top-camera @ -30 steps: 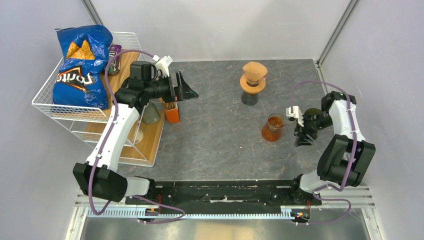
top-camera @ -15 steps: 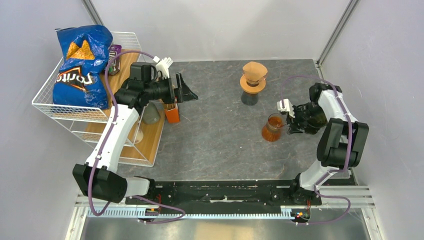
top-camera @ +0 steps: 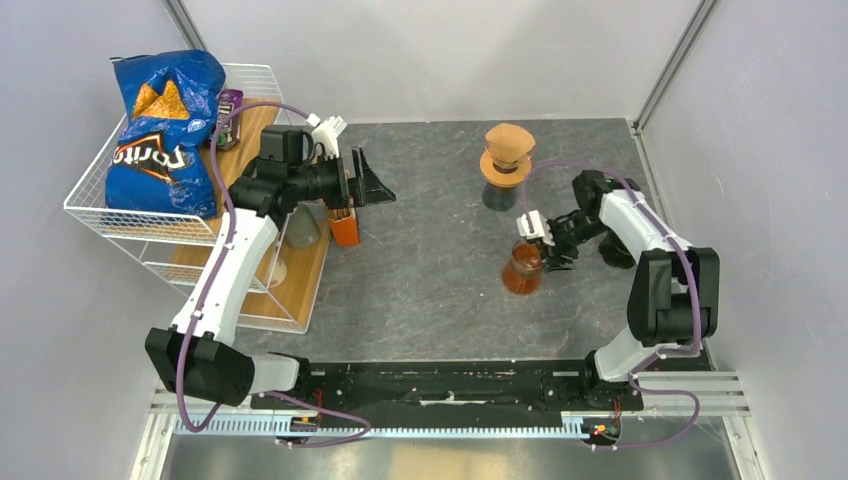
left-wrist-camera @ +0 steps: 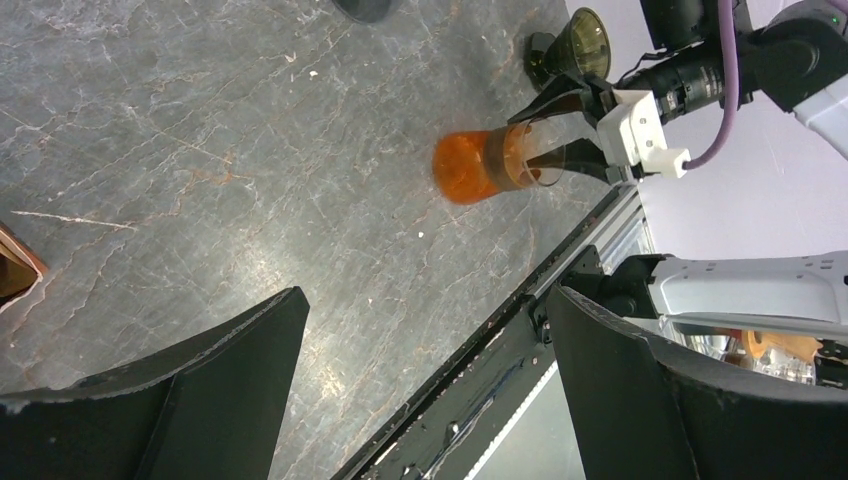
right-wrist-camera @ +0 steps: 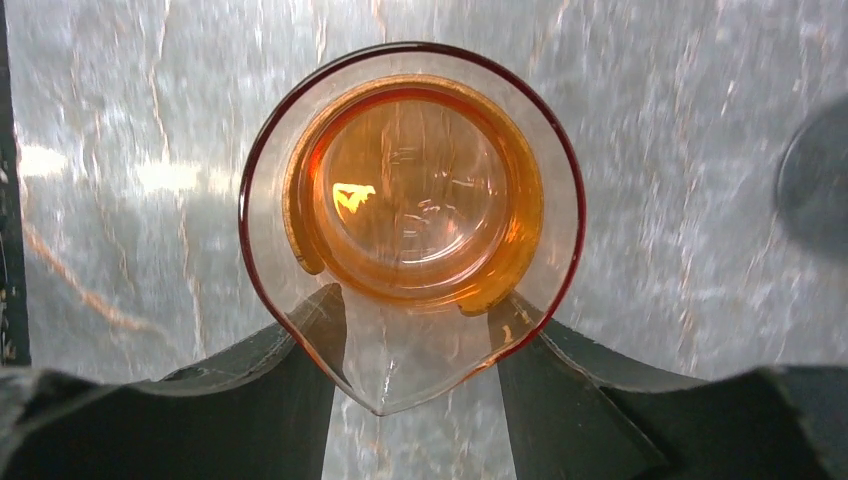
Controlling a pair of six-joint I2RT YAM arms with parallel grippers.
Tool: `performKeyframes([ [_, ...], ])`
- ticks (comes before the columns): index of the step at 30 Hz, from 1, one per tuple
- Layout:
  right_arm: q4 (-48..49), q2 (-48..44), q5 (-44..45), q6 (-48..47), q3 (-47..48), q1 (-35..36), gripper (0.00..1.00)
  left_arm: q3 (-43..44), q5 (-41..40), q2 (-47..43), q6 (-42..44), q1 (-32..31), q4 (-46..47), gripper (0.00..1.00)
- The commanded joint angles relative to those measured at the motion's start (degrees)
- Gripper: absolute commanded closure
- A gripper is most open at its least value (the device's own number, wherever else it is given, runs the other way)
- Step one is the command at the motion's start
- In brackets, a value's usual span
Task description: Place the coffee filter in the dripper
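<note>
Brand: "Doritos", in pale letters with a dark outline; the only word that can be read
Stands on: the blue chip bag (top-camera: 160, 125); the word runs slanted across its lower half
Place: upper left of the top view; the bag stands in the white wire basket (top-camera: 250, 72)
Purple packet (top-camera: 230, 105): just right of the bag; its print is too small to read
Orange carton (top-camera: 344, 228): any marking is too small to tell
Wrist views: no lettering can be read
</note>
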Motion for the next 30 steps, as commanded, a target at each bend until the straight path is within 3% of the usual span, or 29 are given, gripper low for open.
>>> performKeyframes([
  [1, 8.13, -2.41, -3.73, 12.42, -0.57, 6.67, 0.38, 0.72, 0.99, -0.36, 1.05, 0.66, 2.16, 0.02],
  [7, 13.56, -2.94, -3.95, 22.39, -0.93, 12.39, 0.34, 1.08, 2.37, -0.07, 1.98, 0.63, 2.55, 0.03],
  [14, 4.07, -10.60, -3.64, 22.43, 1.32, 8.91, 0.25, 1.88, 3.71, 0.02, 4.07, 0.41, 2.55, 0.02],
  [20, -4.32, -14.91, -4.14, 26.98, 8.21, -3.28, 0.24, 0.82, 4.83, -0.41, 5.23, 0.33, 2.49, 0.02],
  [27, -17.50, 3.48, 1.89, 48.41, 34.86, -21.54, 0.26, 1.17, 5.11, -0.03, 4.44, -0.48, 3.19, 0.02],
  [30, -19.49, 9.19, 5.17, 55.13, 40.28, -27.24, 0.27, 0.22, 5.12, -0.96, 4.48, -1.00, 4.08, 0.02],
])
